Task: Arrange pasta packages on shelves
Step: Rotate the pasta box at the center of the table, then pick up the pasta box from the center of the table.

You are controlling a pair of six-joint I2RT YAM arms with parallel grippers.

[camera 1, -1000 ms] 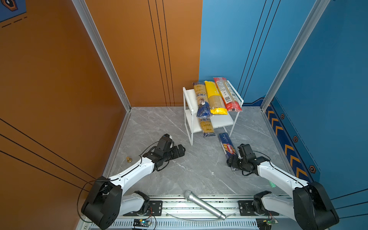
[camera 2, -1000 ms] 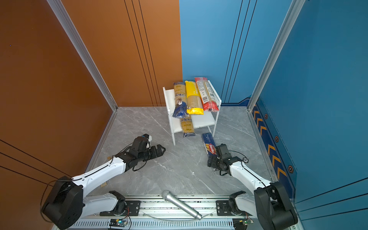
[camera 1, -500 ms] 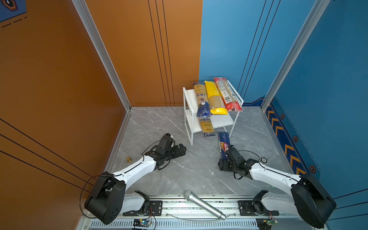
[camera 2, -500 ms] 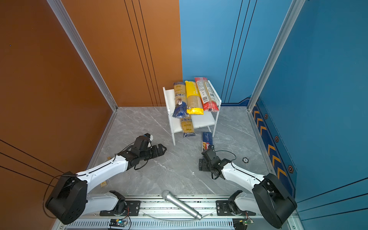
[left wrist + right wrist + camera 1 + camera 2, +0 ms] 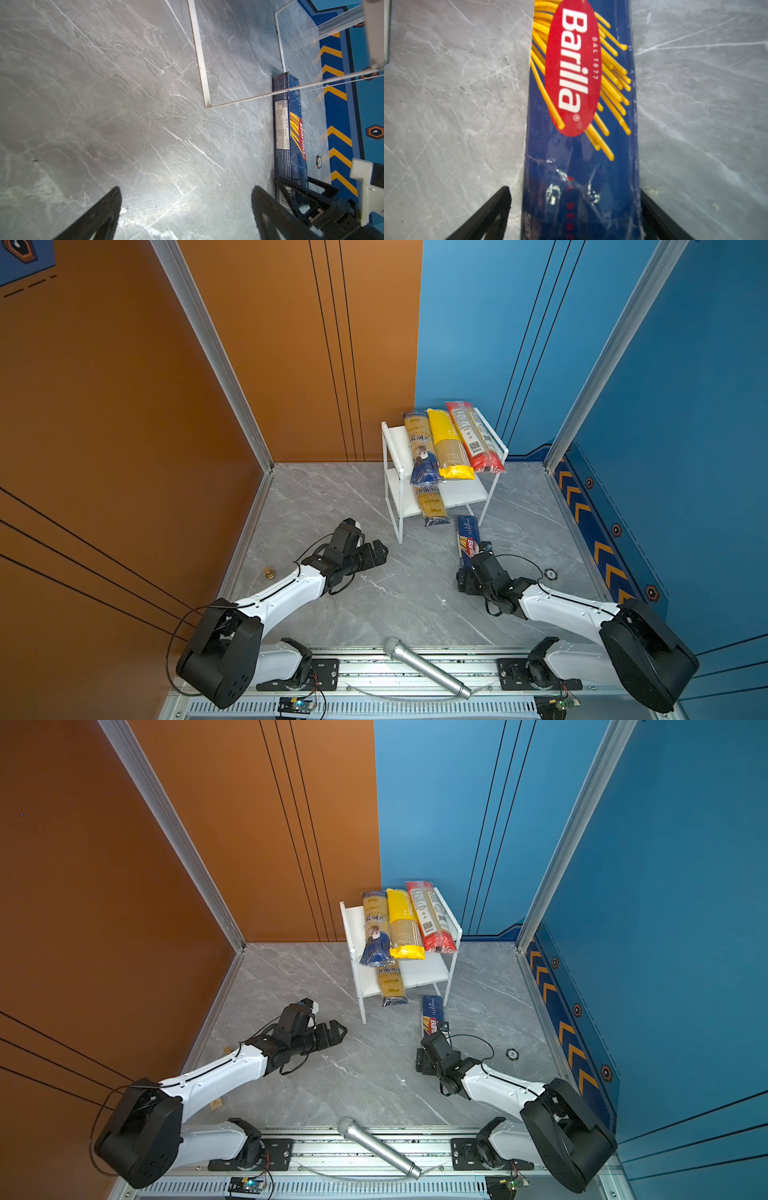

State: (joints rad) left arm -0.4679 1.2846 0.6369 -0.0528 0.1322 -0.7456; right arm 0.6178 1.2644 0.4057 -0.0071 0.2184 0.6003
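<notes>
The white shelves stand at the back. On the top board lie an ankara bag, a yellow bag and a red bag. A second ankara bag sticks out of the lower board. The dark blue Barilla pack lies on the floor in front of the shelves. My right gripper straddles its near end, open, one finger at the pack's edge and a gap at the other. My left gripper hovers open over bare floor.
A silver microphone lies on the front rail. A small brass piece sits by the left wall, and a small round disc lies right of the right gripper. Orange and blue walls enclose the grey marble floor.
My right gripper has swung left and lined up over the Barilla pack's near end, its jaws narrowing a little. The pack now lies straighter toward the shelves. The left arm has hardly moved.
</notes>
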